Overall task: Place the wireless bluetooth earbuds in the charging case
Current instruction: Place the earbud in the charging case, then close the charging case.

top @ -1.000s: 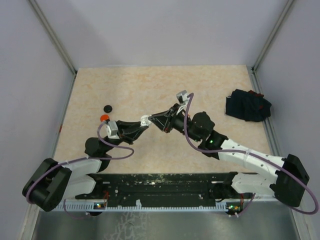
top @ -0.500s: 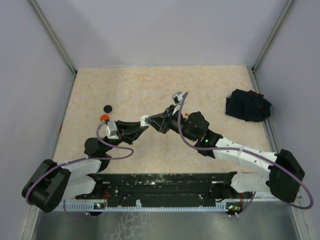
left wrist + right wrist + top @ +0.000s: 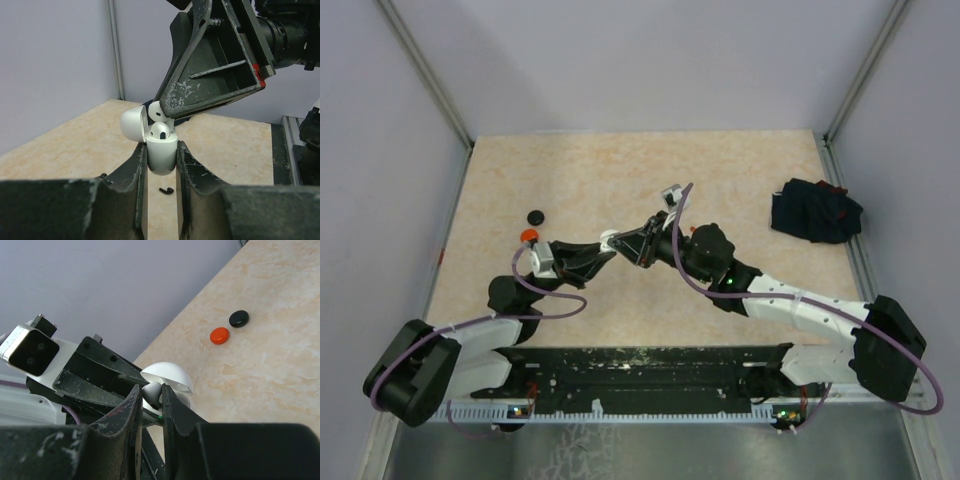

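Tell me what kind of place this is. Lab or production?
Probably a lab test cell: plain walls with metal corner posts box in a small beige tabletop, with a few small props such as the white charging case.

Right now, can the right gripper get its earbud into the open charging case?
Probably yes: the left gripper holds the charging case, lid open; the right gripper holds a white earbud at the case's mouth.

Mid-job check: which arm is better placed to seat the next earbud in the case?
Right. The right claw is shut on a white earbud just above the open charging case, next to the seated bud. The left claw is occupied clamping the case upright.
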Motion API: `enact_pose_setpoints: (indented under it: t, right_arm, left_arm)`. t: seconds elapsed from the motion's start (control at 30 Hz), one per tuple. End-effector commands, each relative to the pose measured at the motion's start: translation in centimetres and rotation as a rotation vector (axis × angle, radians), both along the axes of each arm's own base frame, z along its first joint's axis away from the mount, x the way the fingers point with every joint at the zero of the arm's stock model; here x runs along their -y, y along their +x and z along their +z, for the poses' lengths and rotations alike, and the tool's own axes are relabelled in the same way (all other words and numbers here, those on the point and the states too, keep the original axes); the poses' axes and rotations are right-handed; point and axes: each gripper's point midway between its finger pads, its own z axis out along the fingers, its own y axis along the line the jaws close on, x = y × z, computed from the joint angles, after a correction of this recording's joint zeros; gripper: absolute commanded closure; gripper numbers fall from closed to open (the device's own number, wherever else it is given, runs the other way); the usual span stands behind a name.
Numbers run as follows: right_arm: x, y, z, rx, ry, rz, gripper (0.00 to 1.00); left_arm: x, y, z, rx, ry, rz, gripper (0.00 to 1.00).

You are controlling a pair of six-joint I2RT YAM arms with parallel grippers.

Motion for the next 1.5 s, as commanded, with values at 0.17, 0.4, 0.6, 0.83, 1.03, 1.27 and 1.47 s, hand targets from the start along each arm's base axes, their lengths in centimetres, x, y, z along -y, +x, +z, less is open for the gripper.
enact_pose_setpoints:
  t: [0.17,0.4,0.6,0.83,1.03,1.27,1.47]
  right_arm:
    - [0.0,-0.1,0.0,0.017,0.013,-0.02,0.83]
    - [0.4,0.4,0.0,0.028,-0.011,-0.056,0.64]
    - [0.9,0.7,0.2,0.047,-0.035,-0.084,0.59]
    - [2.4,1.6,0.6,0.077,-0.095,-0.161,0.52]
    - [3.6,1.2,2.5,0.193,-0.208,-0.14,0.4]
    - [3.7,-0.7,2.6,0.251,-0.32,0.1,0.28]
    - [2.9,-2.5,2.3,0.242,-0.322,0.287,0.26]
  left_arm:
    - [-1.8,-2.3,6.4,0.255,-0.162,0.018,1.0]
    - [-1.8,-2.2,6.0,0.243,-0.158,0.023,1.0]
    - [-1.8,-1.9,5.4,0.22,-0.154,0.031,1.0]
    - [-2.2,-1.6,4.3,0.181,-0.153,0.062,1.0]
    - [-2.1,-1.4,2.3,0.087,-0.124,0.057,1.0]
    - [-1.4,-1.9,0.6,-0.019,-0.056,-0.003,1.0]
    - [-0.3,-3.1,-0.2,-0.073,0.026,-0.099,1.0]
